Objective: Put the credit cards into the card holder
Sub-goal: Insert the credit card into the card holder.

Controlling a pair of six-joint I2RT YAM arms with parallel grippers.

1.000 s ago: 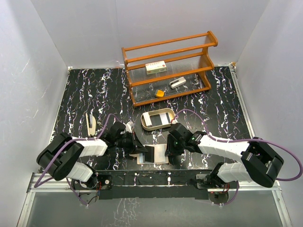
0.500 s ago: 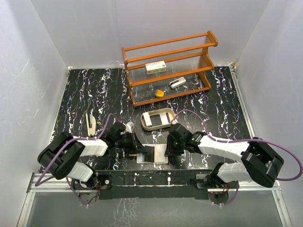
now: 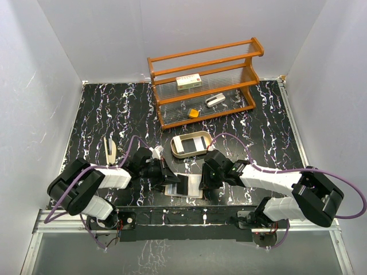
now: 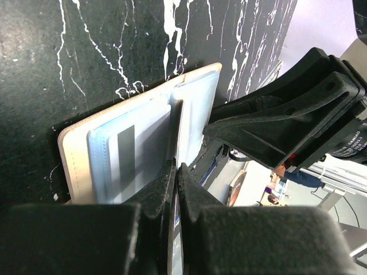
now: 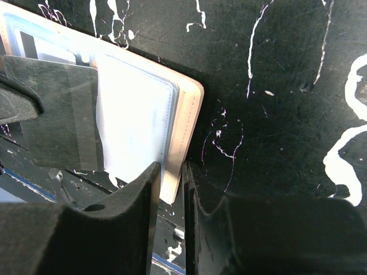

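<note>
Open card holder (image 4: 70,154), lying flat on the table (image 3: 114,109) directly under the left pincer (image 4: 178,166), with its outer rim between the fingers of the right pincer (image 5: 170,167). One card (image 4: 127,154), marked by a grey stripe, appears to be already seated in the clear pocket on the half away from the right pincer; count that part as done. A second card (image 5: 57,114), dark and translucent, is clamped in the left pincer, whose jaws are pressed together on it. It is held tilted over the holder's middle, and you cannot tell whether its leading edge has entered a pocket, so judge it not yet stowed. The right pincer is closed narrowly on the holder's tan rim and appears to steady that half for the insertion. These views do not show whether more cards are waiting. For room, note that the two pincers face each other closely across the holder, so you have little sideways freedom between them. The table's near edge runs close behind both pincers. An oval tray (image 3: 178,150) sits near, just beyond them, and a wooden rack (image 3: 255,47) stands well apart, farther out. The freest directions appear to be upward and outward, to each pincer's own side.
</note>
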